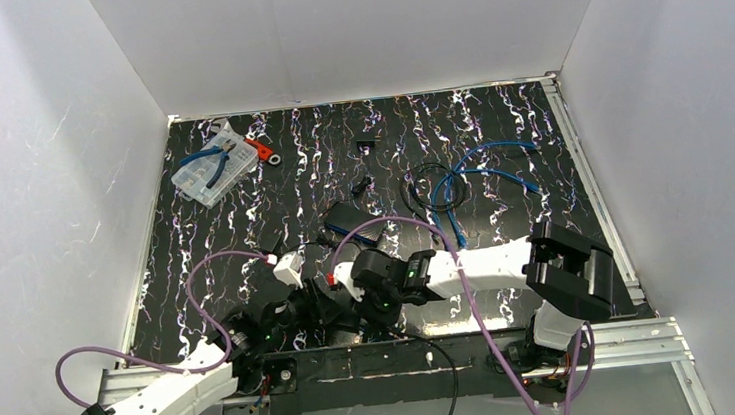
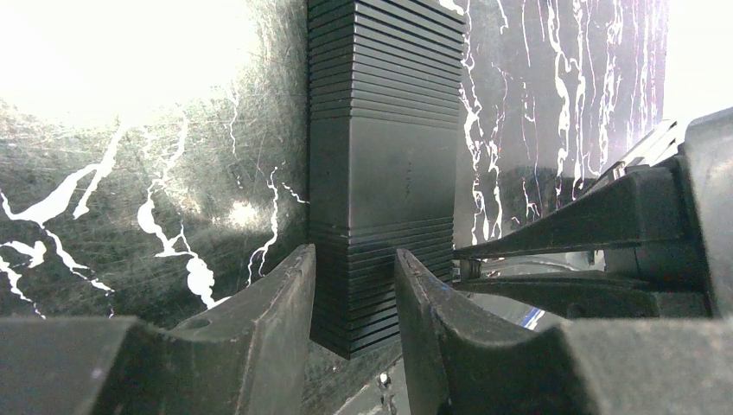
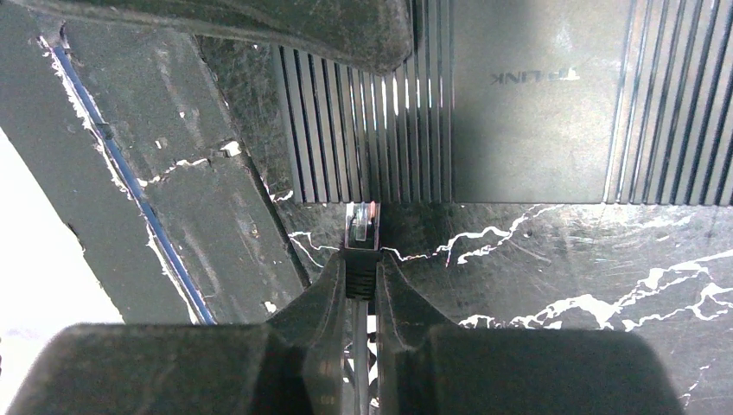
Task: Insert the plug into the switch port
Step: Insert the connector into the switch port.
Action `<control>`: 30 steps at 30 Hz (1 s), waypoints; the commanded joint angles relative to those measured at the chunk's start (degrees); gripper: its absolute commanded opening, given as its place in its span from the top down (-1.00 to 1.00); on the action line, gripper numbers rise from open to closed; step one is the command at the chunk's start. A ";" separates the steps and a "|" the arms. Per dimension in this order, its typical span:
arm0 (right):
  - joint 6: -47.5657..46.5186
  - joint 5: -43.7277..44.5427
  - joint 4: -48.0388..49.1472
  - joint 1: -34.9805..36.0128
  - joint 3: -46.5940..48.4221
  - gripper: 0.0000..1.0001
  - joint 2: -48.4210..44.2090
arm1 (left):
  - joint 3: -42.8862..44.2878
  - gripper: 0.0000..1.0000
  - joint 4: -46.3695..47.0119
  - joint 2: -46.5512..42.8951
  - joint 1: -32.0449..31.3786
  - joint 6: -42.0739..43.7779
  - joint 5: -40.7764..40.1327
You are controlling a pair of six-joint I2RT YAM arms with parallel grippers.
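Observation:
The switch is a black ribbed box lying flat on the black marbled table. In the right wrist view its top carries a logo. My left gripper has its fingers apart over the switch's near end, one finger beside its edge. My right gripper is shut on the plug's black boot. The clear plug tip points at the switch's side edge and touches it; how far in it sits is hidden. In the top view both grippers, left and right, meet near the front centre and cover the switch.
A clear parts box with blue pliers and a red tool sit back left. Blue cable and a black cable coil lie back right. A black block lies mid-table. A metal rail runs along the near edge.

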 commanded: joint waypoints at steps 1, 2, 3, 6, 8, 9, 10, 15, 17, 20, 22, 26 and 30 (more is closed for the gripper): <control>-0.22 1.26 17.14 -0.54 0.52 0.97 -2.45 | -0.92 0.32 1.84 2.23 -0.89 -0.31 7.98; -0.23 2.18 17.33 -0.56 0.41 0.97 -2.70 | -0.85 0.32 2.04 2.54 -0.87 -0.33 8.09; -0.19 3.05 17.38 -0.60 0.38 0.97 -2.86 | -0.79 0.32 2.24 2.76 -0.86 -0.36 8.30; 0.21 4.92 17.39 -0.83 0.10 0.97 -3.20 | -0.67 0.33 2.29 3.24 -0.87 -0.23 8.60; 0.67 5.48 18.15 -1.07 -0.55 0.97 -3.49 | -0.68 0.33 1.99 3.05 -0.86 -0.23 8.77; 0.66 5.83 18.64 -1.06 -0.77 0.97 -3.53 | -0.70 0.33 1.88 2.87 -0.90 -0.29 8.79; 0.65 5.90 19.09 -1.05 -0.99 0.97 -3.49 | -0.73 0.33 1.57 2.67 -0.90 -0.29 8.88; 0.32 4.25 22.19 -1.02 -2.26 0.97 -3.20 | -1.00 0.33 0.99 1.82 -0.86 -0.58 9.59; -0.33 3.46 23.40 -1.02 -2.68 0.97 -3.21 | -1.07 0.32 0.81 1.85 -0.86 -0.70 10.07; -1.78 3.38 24.42 -0.68 -3.01 0.97 -2.99 | -1.05 0.25 0.61 2.09 -0.91 -0.92 10.82; -2.35 4.02 25.54 -0.54 -3.49 0.97 -3.00 | -1.17 0.24 0.53 2.19 -0.86 -1.01 11.26; -2.42 5.93 27.00 -0.54 -3.70 0.97 -2.98 | -1.27 0.12 0.16 1.90 -0.93 -1.35 12.13; -2.20 8.55 27.12 -0.56 -3.41 0.97 -3.13 | -1.68 0.11 -0.10 1.28 -0.86 -1.62 12.86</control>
